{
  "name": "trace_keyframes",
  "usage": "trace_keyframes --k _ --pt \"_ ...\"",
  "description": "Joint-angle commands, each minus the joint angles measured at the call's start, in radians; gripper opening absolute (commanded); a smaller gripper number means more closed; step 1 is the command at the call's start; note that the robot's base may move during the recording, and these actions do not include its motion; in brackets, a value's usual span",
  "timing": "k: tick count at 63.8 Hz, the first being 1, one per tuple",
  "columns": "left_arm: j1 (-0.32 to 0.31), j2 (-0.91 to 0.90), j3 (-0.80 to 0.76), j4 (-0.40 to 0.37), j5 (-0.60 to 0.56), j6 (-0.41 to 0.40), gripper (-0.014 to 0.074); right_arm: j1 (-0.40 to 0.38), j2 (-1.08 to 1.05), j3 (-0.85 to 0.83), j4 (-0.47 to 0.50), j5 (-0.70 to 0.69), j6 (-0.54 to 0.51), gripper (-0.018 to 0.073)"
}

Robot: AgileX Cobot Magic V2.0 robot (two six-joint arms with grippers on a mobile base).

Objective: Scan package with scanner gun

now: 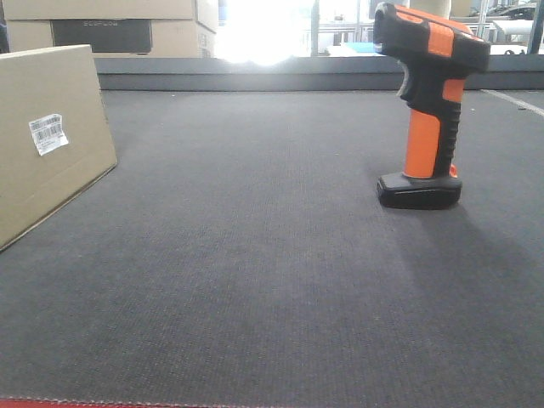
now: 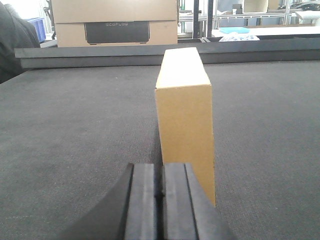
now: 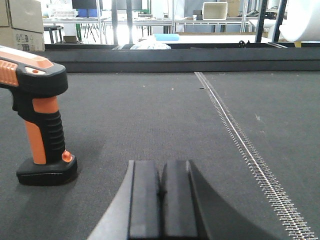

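A brown cardboard package (image 1: 47,136) stands on edge at the left of the dark mat, with a white barcode label (image 1: 48,133) on its side. The left wrist view shows its narrow end (image 2: 185,120) just ahead of my left gripper (image 2: 160,172), which is shut and empty. An orange and black scanner gun (image 1: 429,102) stands upright on its base at the right. In the right wrist view the scanner gun (image 3: 40,120) stands ahead and to the left of my right gripper (image 3: 161,170), which is shut and empty. Neither gripper shows in the front view.
A dark raised ledge (image 1: 255,75) runs along the far edge of the mat. Cardboard boxes (image 2: 115,22) stand beyond it at the back left. A zipper-like seam (image 3: 240,140) runs down the mat at the right. Shelving and tables fill the background.
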Motion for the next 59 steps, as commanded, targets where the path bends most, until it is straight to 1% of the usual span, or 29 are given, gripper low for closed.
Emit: trace_keyframes --k 1,59 --pt "-0.004 -0.006 -0.001 0.001 -0.020 -0.009 -0.0111 -0.004 -0.003 0.002 -0.010 -0.009 -0.001 -0.0151" --pt "-0.004 -0.006 -0.001 0.001 -0.020 -0.009 -0.0111 -0.004 -0.003 0.002 -0.010 -0.009 -0.001 -0.0151"
